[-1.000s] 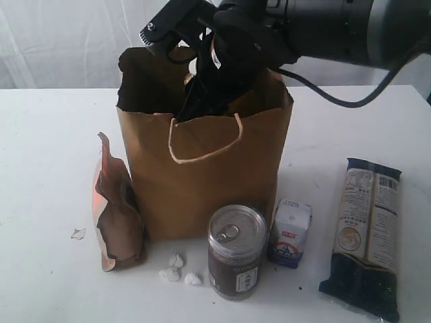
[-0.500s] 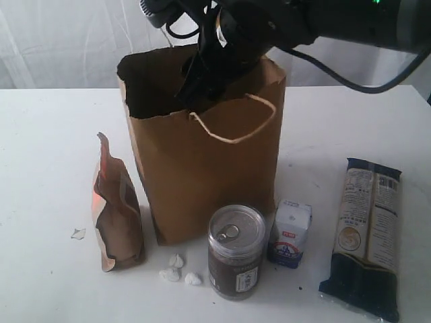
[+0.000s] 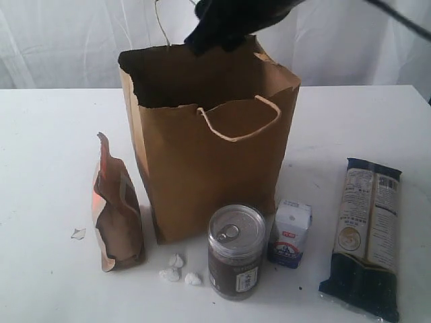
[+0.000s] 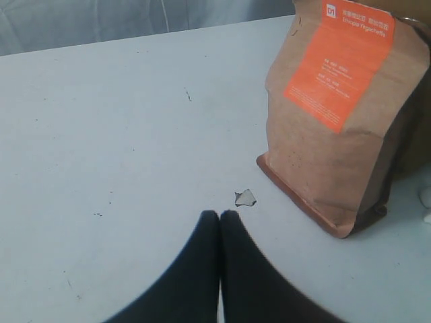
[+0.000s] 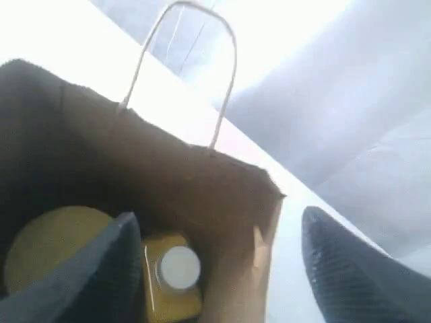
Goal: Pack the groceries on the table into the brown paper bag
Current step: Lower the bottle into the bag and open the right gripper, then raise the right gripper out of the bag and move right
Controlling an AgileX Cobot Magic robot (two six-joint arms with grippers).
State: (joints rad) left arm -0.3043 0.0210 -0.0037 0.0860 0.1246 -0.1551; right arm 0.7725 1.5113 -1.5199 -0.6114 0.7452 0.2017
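The brown paper bag [image 3: 209, 155] stands upright mid-table. Seen from the right wrist view, the bag [image 5: 202, 195] holds the gold-lidded jar [image 5: 50, 242] and the white-capped yellow-grain bottle [image 5: 176, 272]. My right gripper [image 3: 225, 27] hangs open just above the bag's rim, empty; in its own view the gripper [image 5: 219, 229] spans the bag wall. Beside the bag stand the brown pouch [image 3: 116, 208], the pull-tab can [image 3: 236, 250] and the small carton [image 3: 291, 232]. The noodle packet [image 3: 367, 232] lies at the right. My left gripper [image 4: 220, 217] is shut and empty, near the pouch [image 4: 340, 108].
Small white crumbs [image 3: 178, 269] lie in front of the bag, and one paper scrap [image 4: 245, 198] sits by my left fingertips. A white curtain hangs behind the table [image 3: 47, 134]. The bag's cord handle [image 3: 239, 124] droops over its front face.
My right gripper has risen out of the bag to above its rim. The bag has straightened and its front handle swung right. The groceries on the table have not moved.
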